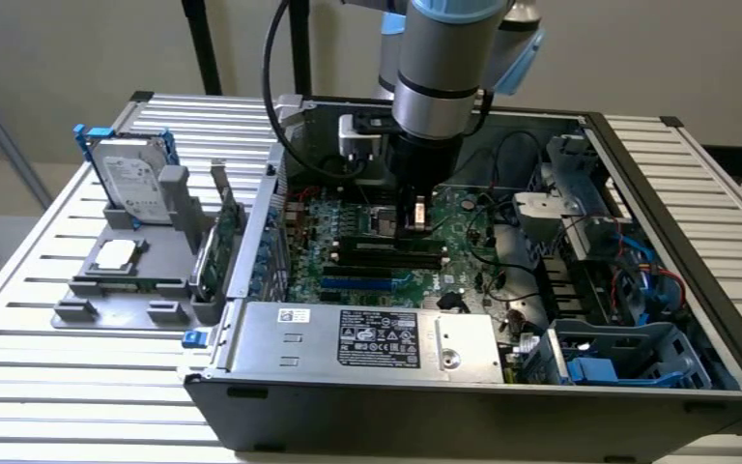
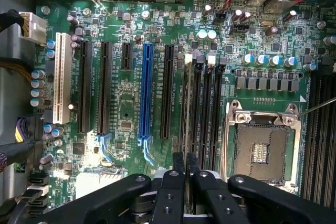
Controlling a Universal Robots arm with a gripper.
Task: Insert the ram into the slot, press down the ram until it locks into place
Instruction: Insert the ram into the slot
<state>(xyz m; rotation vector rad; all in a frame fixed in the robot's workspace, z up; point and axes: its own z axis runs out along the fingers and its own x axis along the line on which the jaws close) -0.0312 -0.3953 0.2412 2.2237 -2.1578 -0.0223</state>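
The ram (image 2: 186, 109) reads edge-on as a thin grey strip running straight out from the fingertips. It is lined up with the slot (image 2: 187, 67), the first black memory socket you meet going from the blue slot (image 2: 146, 95) toward the CPU socket (image 2: 261, 148). You cannot tell whether the stick is seated in that socket or sits just above it. Gripper (image 2: 185, 157): jaws narrow, the two fingers (image 2: 176, 182) nearly together with a slim gap, pinched on the stick's top edge as far as the wrist view lets you judge. The neighbouring memory sockets lie parallel, between the target and the CPU socket. In the exterior view the arm (image 1: 439, 68) stands vertical inside the open computer case (image 1: 474, 425), with its tip over the middle of the motherboard (image 1: 309, 275), just on the near side of the CPU socket. Along the near wall of the case you have a silver power supply box (image 1: 371, 338) with a label on top. Outside the case, to the exterior view's left, a grey fixture (image 1: 113, 290) sits on the slatted table (image 1: 23, 387). A hard drive (image 1: 132, 184) stands at the fixture's far end. Case and fixture are just beside each other.
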